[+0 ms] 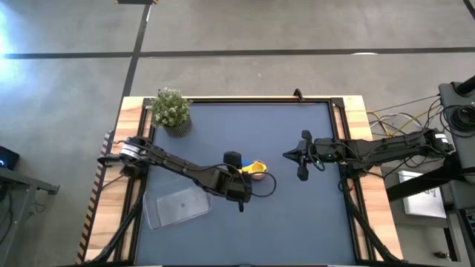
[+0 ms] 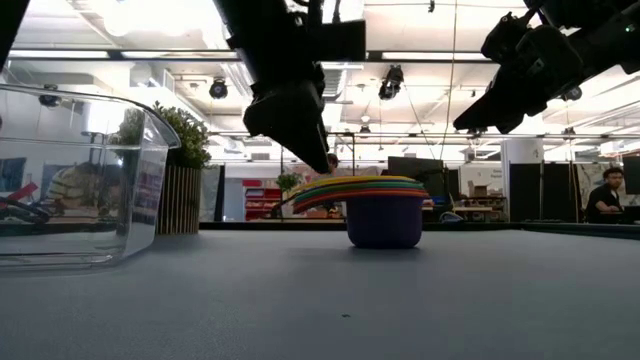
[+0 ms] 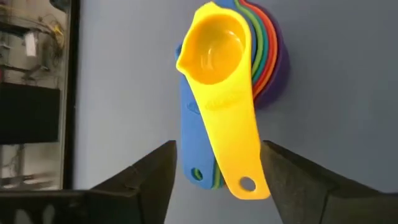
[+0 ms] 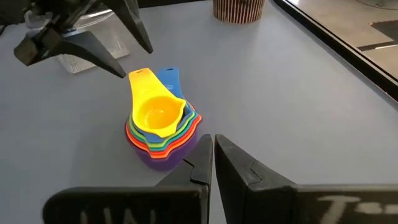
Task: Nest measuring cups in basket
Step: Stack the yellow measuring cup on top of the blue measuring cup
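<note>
The measuring cups (image 1: 257,169) stand nested in one stack near the table's middle, resting on the purple bottom cup (image 2: 384,222). The yellow cup (image 3: 214,46) sits on top, and the handles lie fanned toward the table's left. My left gripper (image 3: 219,148) is open just above the handle ends, one finger on either side, touching nothing; the low view shows it (image 2: 318,160) tipped down over them. My right gripper (image 4: 211,155) is shut and hovers to the right of the stack (image 4: 163,130). The clear basket (image 1: 177,205) lies near the table's near-left corner.
A small potted plant (image 1: 172,110) stands at the far left corner. The basket's wall (image 2: 140,180) rises at the left of the low view. Bare table lies between the stack and the basket, and along the near edge. A person sits far off in the room (image 2: 605,195).
</note>
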Controlling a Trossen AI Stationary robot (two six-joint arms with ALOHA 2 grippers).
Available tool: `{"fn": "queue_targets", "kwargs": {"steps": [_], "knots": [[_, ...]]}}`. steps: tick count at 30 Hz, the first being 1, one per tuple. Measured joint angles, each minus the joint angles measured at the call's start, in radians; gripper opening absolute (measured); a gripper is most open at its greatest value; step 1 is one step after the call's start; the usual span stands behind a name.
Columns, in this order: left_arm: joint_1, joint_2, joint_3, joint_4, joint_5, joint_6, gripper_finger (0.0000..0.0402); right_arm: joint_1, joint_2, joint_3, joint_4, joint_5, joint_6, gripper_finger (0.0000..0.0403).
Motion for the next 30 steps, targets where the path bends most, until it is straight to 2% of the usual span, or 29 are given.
{"fn": "queue_targets", "kwargs": {"steps": [2,6,8,14,21,30], "knots": [[0.017,-0.001,0.001,-0.004,0.061,-0.018,0.0223,0.0,0.0,0.0,0.0,0.0,0.0,0.0009],[0.084,-0.002,0.001,-0.004,0.297,-0.085,0.0239,0.0,0.0,0.0,0.0,0.0,0.0,0.0009],[0.118,-0.003,0.001,-0.004,0.363,-0.087,0.0247,0.0,0.0,0.0,0.0,0.0,0.0,0.0009],[0.19,-0.013,0.001,-0.026,0.378,-0.016,0.0271,0.0,0.0,0.0,0.0,-0.004,0.005,0.0009],[0.234,-0.015,0.002,-0.016,0.49,0.051,0.029,0.0,0.0,-0.01,0.0,-0.004,0.005,0.0009],[0.299,-0.002,0.002,-0.017,0.583,0.132,0.0291,0.0,0.0,-0.011,0.004,-0.004,0.005,0.0009]]}}
